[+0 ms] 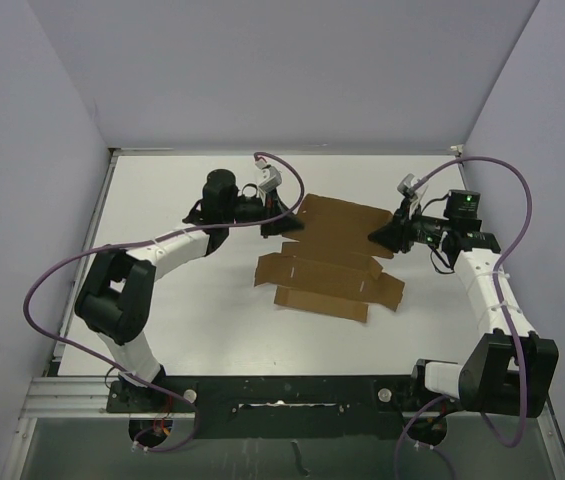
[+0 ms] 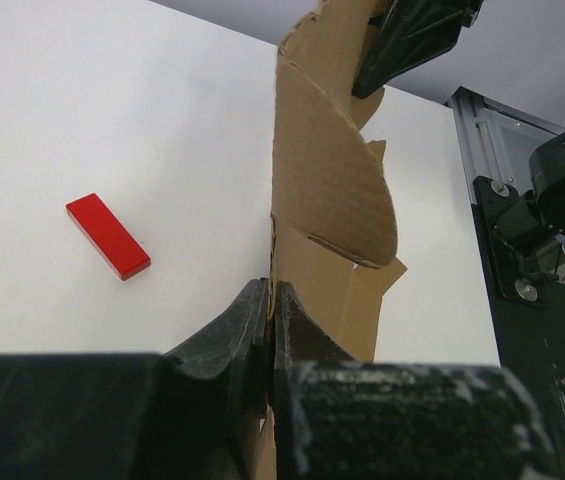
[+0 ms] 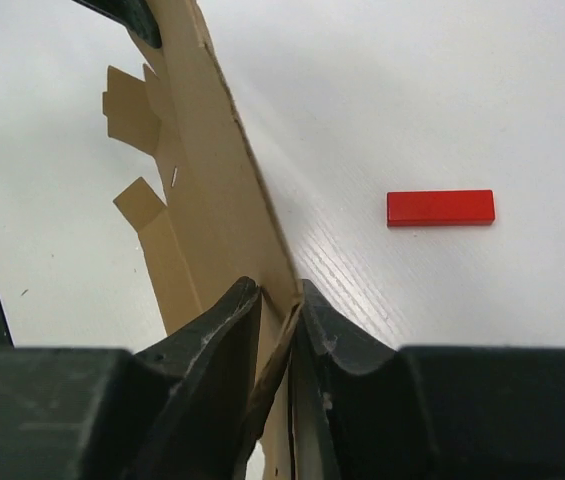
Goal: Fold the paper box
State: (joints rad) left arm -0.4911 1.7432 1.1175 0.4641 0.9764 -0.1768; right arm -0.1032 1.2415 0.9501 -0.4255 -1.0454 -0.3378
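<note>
The paper box [image 1: 327, 270] is a brown die-cut cardboard sheet in the middle of the white table. Its near flaps lie flat and its far panel is lifted off the table. My left gripper [image 1: 280, 226] is shut on the far panel's left edge. In the left wrist view the left gripper [image 2: 270, 300] pinches the sheet [image 2: 327, 190]. My right gripper [image 1: 384, 236] is shut on the panel's right edge. In the right wrist view the right gripper [image 3: 280, 300] clamps the cardboard [image 3: 212, 200]. The panel hangs between both grippers.
A small red block [image 2: 108, 236] lies on the table beyond the lifted panel; it also shows in the right wrist view [image 3: 440, 208] and is hidden in the top view. Grey walls stand left, right and behind. A black rail [image 1: 292, 392] runs along the near edge.
</note>
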